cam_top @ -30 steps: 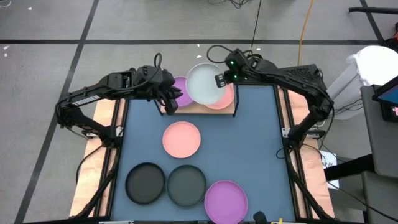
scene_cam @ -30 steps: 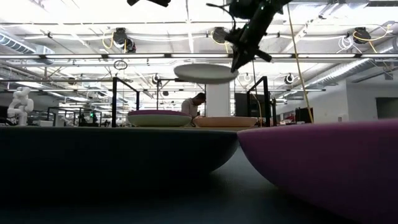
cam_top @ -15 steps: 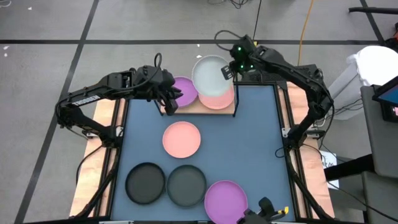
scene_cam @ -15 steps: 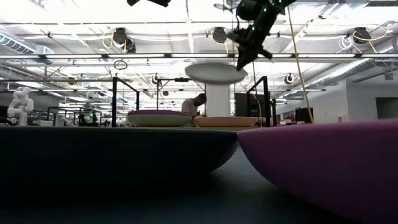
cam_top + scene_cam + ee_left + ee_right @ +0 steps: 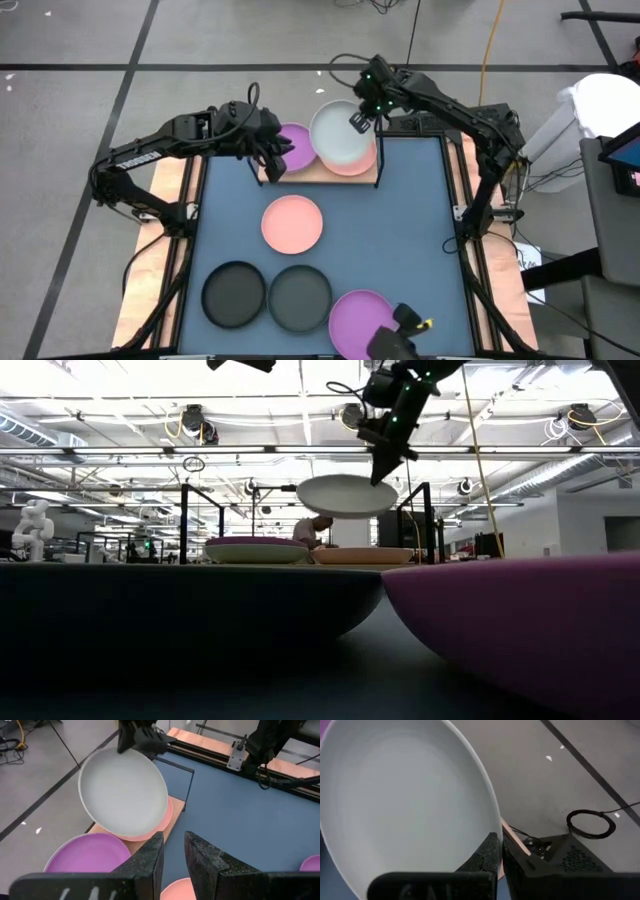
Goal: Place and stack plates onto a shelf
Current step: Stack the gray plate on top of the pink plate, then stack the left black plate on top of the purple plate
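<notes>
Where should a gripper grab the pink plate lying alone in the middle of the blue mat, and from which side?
Probably by the rim. The pink plate lies flat and shallow on the mat, so only its thin raised edge fits between the fingers. Its rim toward the shelf looks best: open mat there, whereas two dark grey plates lie beyond the opposite edge. The left gripper is nearest.

High view looks straight down; low view level; both share the shelf.
</notes>
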Robot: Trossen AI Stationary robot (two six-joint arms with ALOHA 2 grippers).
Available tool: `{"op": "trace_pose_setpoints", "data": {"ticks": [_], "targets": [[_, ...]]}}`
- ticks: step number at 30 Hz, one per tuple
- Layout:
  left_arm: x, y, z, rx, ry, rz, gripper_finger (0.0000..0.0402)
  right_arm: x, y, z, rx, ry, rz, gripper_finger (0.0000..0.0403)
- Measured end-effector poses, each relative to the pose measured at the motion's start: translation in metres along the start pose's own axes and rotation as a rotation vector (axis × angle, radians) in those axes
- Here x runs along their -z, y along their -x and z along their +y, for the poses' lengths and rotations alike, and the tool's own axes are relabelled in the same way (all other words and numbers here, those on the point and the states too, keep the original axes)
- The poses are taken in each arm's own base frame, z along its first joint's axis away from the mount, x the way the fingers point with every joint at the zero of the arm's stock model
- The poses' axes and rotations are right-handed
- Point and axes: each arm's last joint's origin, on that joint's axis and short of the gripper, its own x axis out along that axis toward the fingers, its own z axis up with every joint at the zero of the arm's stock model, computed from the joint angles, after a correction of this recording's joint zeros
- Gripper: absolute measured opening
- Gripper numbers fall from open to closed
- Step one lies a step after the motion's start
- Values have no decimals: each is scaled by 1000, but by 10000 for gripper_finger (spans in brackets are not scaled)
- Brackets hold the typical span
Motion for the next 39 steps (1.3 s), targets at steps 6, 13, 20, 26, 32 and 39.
{"op": "trace_pose_setpoints", "data": {"ticks": [6, 13, 20, 26, 32, 39], "targets": [[0, 0, 0, 2, 33, 1, 81, 0, -22, 9, 6, 96, 48, 0], [0, 0, 0, 2, 53, 2, 81, 4, -41, 11, 22, 156, 111, 0], [2, 0, 0, -1, 58, 16, 81, 5, -41, 9, 23, 183, 126, 1], [2, 0, 0, -1, 57, 16, 81, 5, -41, 8, 50, 190, 126, 22], [2, 0, 0, -1, 52, 16, 81, 5, -41, 8, 50, 190, 123, 40], [2, 0, 0, -2, 51, 16, 81, 3, -41, 9, 51, 190, 109, 51]]}}
